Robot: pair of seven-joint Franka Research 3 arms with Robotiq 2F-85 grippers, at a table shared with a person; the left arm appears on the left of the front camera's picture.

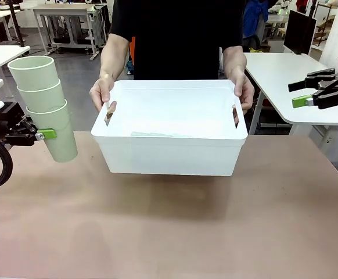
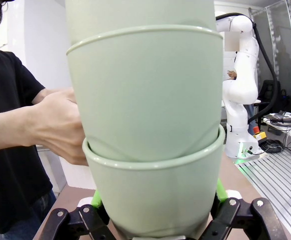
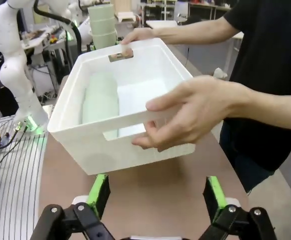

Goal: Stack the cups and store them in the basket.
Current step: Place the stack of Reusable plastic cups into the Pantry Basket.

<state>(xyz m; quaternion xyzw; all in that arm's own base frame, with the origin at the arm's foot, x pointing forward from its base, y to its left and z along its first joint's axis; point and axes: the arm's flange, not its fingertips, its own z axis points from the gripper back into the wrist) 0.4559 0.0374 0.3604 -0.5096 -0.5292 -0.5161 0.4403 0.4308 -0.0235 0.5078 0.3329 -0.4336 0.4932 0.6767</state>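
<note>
Gripping three stacked pale mint-green plastic cups (image 1: 43, 99) at 9 o'clock of the white rectangular plastic basket (image 1: 169, 156) a person holds, the left hand (image 1: 47, 134) could clip its rim and topple them, while the right hand (image 3: 155, 197) hangs open-fingered at 3 o'clock.

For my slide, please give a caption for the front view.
Left gripper holds a stack of three cups beside the basket held by a person's hands.
</note>
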